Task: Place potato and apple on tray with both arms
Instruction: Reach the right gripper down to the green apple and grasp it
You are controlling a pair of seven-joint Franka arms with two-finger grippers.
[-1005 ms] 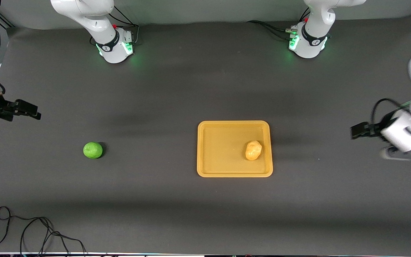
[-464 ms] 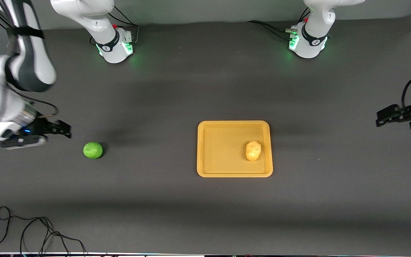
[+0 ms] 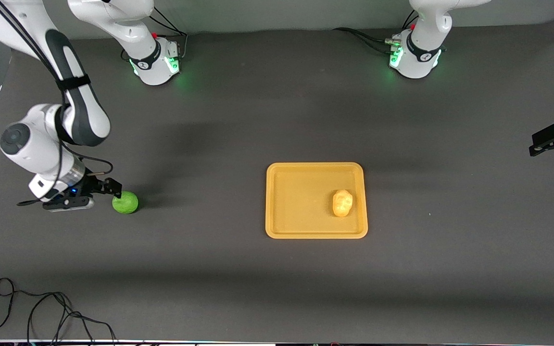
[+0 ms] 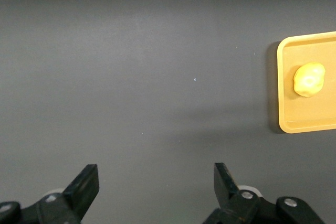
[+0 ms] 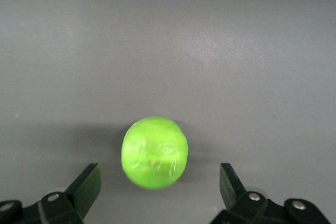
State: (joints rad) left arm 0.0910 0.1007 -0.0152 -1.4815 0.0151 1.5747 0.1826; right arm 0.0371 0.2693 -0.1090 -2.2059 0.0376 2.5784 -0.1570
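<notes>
Potato (image 3: 342, 202) sits on the tray (image 3: 296, 206), in the part toward the left arm's end of the table; also seen in the left wrist view (image 4: 308, 79) on the tray (image 4: 294, 121).

Apple (image 3: 125, 202) is on the bare table, well apart from the tray, toward the right arm's end.

Right gripper (image 3: 111, 186) is over the table just beside the apple, at its edge — fingers spread wide. In the right wrist view the apple (image 5: 154, 152) lies between and a bit ahead of the two fingertips (image 5: 84, 187), not touching either.

Left gripper (image 3: 548, 139) is at the left arm's end of the table, well apart from the tray, holding nothing — fingers (image 4: 84, 187) apart in its wrist view, bare table between them.

A loose black cable (image 3: 41, 312) lies on the table's edge nearest the front camera.
</notes>
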